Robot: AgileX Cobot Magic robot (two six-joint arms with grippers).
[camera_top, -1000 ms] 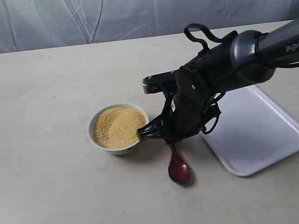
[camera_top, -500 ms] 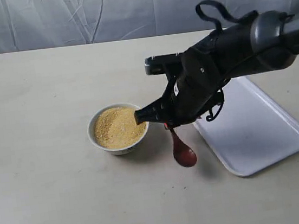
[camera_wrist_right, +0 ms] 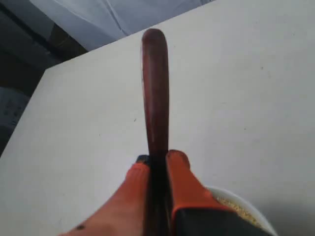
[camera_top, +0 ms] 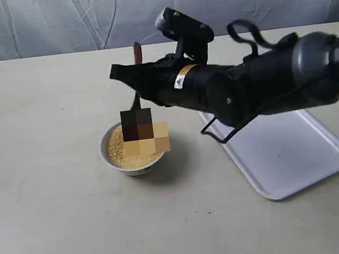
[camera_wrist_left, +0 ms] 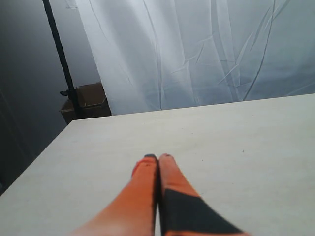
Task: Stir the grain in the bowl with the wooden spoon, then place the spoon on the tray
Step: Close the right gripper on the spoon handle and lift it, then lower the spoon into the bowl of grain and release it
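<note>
Dark reddish wood, the wooden spoon [camera_wrist_right: 154, 88] is clamped between the fingers of my right gripper [camera_wrist_right: 157, 160]. Its handle end sticks up above them in the upper middle of the exterior view, and its lower end is lost in a blurred patch over the bowl [camera_top: 107, 152] of grain [camera_top: 118, 150], left of centre. The white tray [camera_top: 296, 148] lies at lower right on the table [camera_top: 43, 210], apart from the spoon, while my left gripper [camera_wrist_left: 157, 158] holds its fingers pressed together over the table.

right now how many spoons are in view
1. The wooden spoon is clamped in the right gripper, handle sticking up, over the bowl; its scoop end is blurred out. No other shows; the arm could hide one.
</note>
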